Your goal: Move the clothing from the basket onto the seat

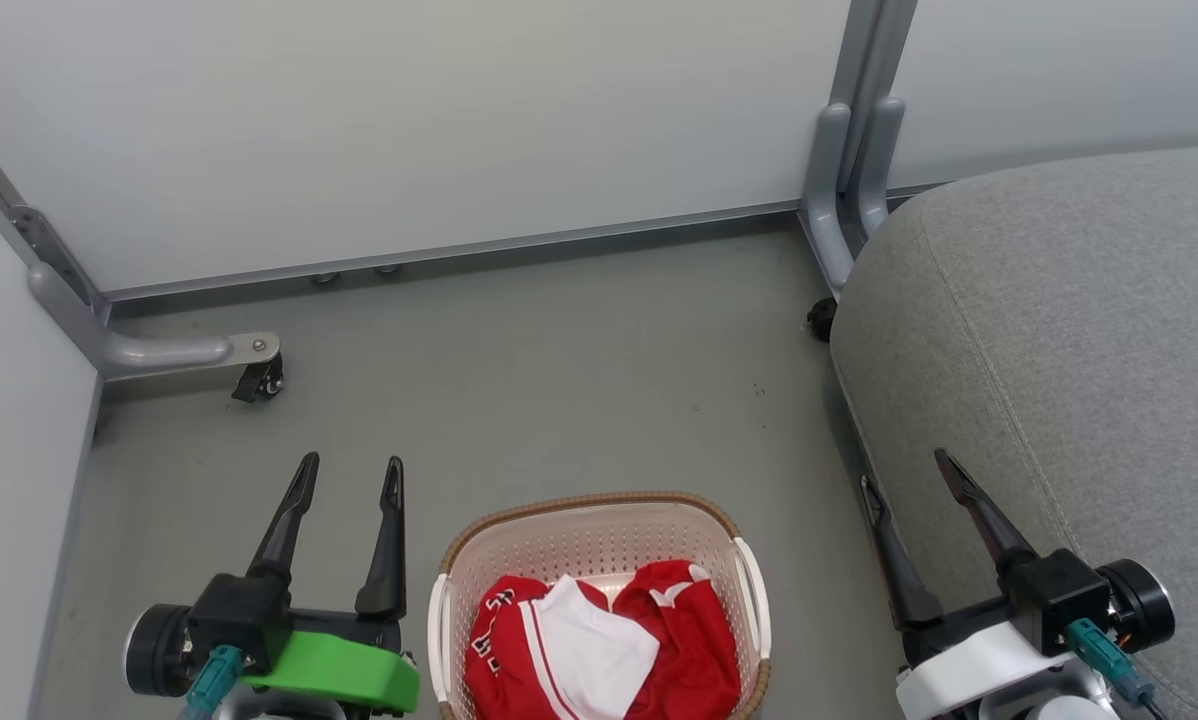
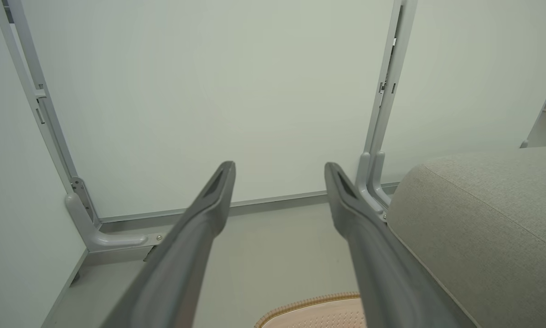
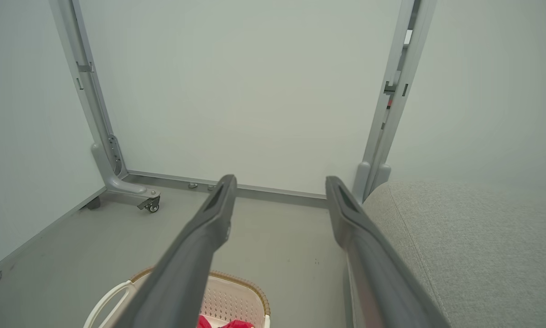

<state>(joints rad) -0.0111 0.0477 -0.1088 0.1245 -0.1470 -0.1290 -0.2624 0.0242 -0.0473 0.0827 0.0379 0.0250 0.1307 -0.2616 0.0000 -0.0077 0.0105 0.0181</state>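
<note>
The red and white clothing (image 1: 599, 645) lies crumpled inside the cream basket (image 1: 599, 525) on the floor at the bottom middle of the head view; a scrap of the red clothing (image 3: 229, 324) peeks out in the right wrist view. The big grey seat (image 1: 1069, 350) fills the right side. My left gripper (image 1: 349, 472) hovers left of the basket, open and empty. My right gripper (image 1: 904, 468) stands open over the seat's edge, nothing in it. The basket's rim (image 2: 309, 304) and the seat (image 2: 482, 218) show past my left gripper (image 2: 280, 168), and the seat (image 3: 473, 246) beside my right gripper (image 3: 280, 182).
Pale partition panels (image 1: 439, 130) wall in the back and left. A grey support foot with a caster (image 1: 257, 378) juts out at back left, and a grey post (image 1: 849, 170) stands beside the seat's back corner. Bare grey floor (image 1: 559, 390) lies beyond the basket.
</note>
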